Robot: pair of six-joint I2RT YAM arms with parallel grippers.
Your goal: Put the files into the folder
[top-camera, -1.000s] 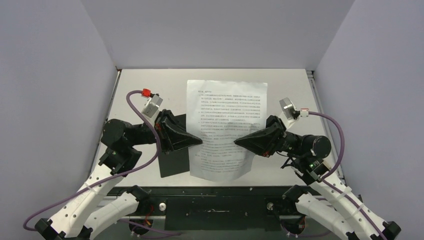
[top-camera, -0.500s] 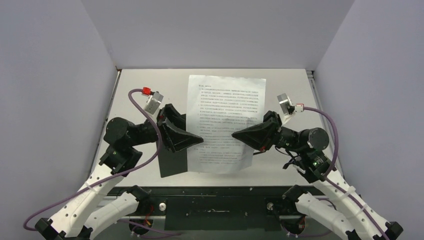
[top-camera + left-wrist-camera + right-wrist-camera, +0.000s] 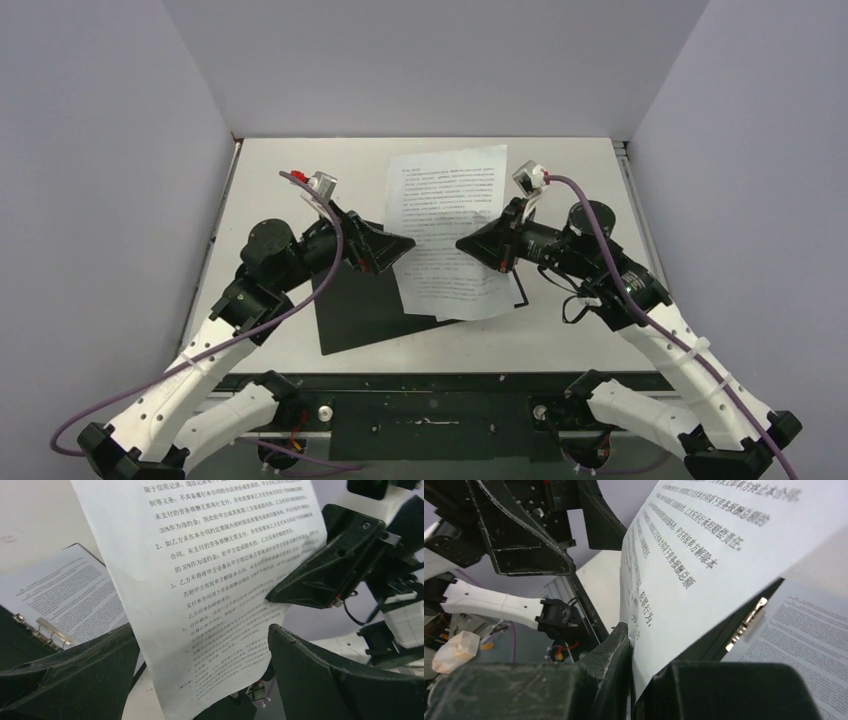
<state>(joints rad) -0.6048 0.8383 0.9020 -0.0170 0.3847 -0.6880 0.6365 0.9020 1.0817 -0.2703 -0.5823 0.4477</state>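
Observation:
One of the files, a white sheet (image 3: 450,200) of dense black text, hangs tilted over the table's middle. My right gripper (image 3: 463,244) is shut on its right edge; its jaws pinch the sheet (image 3: 704,555) in the right wrist view, gripper (image 3: 634,652). My left gripper (image 3: 408,243) stands open at the sheet's left edge, and the sheet (image 3: 200,570) passes loosely between its spread jaws, gripper (image 3: 200,630). Below lies the folder (image 3: 350,310), open, black inside, with a metal clip (image 3: 50,632). Another printed sheet (image 3: 65,590) lies flat in it, the same sheet (image 3: 809,645) showing under the held one.
The white table (image 3: 290,180) is enclosed by pale walls on three sides. A metal rail (image 3: 630,190) runs along its right edge. Both arms reach inward from the near edge and almost meet over the folder.
My left gripper has opened and let go of the sheet. The right arm has swung toward the back, carrying the sheet down and back and tilting it; more of the black folder shows.

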